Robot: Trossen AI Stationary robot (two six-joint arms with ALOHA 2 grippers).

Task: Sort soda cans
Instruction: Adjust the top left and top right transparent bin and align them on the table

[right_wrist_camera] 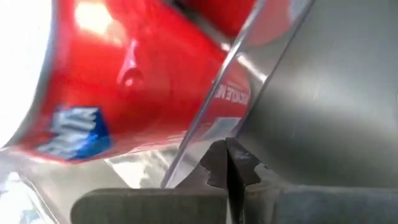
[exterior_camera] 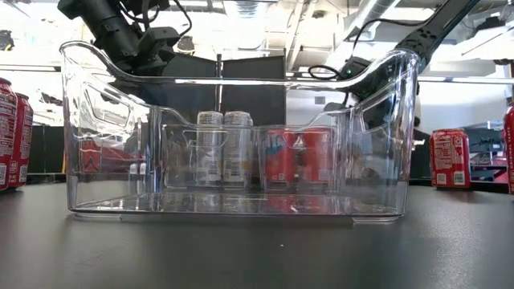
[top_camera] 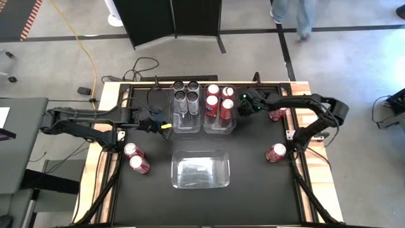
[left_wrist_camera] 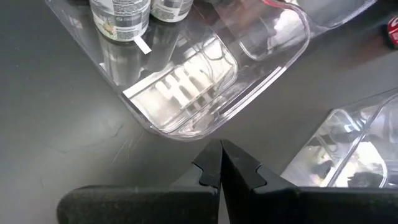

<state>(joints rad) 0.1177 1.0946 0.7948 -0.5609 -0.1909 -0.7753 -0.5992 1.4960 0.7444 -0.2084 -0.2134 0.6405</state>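
The small cylindrical metal soda cans stand in three groups. Four silver-grey cans (top_camera: 185, 96) sit upright in a clear rectangular plastic bin (top_camera: 183, 125) at the far middle of the dark table (top_camera: 253, 190). Four red cans with white lettering (top_camera: 218, 100) stand upright in a second clear bin (top_camera: 220, 126) just beside it. Four more red cans remain loose on the table: two near the left edge (top_camera: 135, 158), touching or nearly so, one near the right edge (top_camera: 276, 152), and one further back on the right (top_camera: 277, 114), partly hidden by the arm. Every can stands on end, its long axis vertical and its silver top facing up. A third, wider clear bin (top_camera: 200, 171) lies empty in the middle, nearer the front.

The sorting looks about two-thirds done: the silver-grey cans are all binned and half of the red ones are not.

The right gripper (top_camera: 244, 105) hangs just beside the red cans' bin, its fingers (right_wrist_camera: 227, 163) pressed together and holding nothing. The left gripper (top_camera: 166, 125) rests near the front corner of the silver-grey cans' bin, its fingers (left_wrist_camera: 221, 168) likewise closed and empty.

Both arms seem to be between picks. The next move probably calls for the right gripper to keep its fingers closed and push the red cans' bin left, toward the silver-grey cans' bin.
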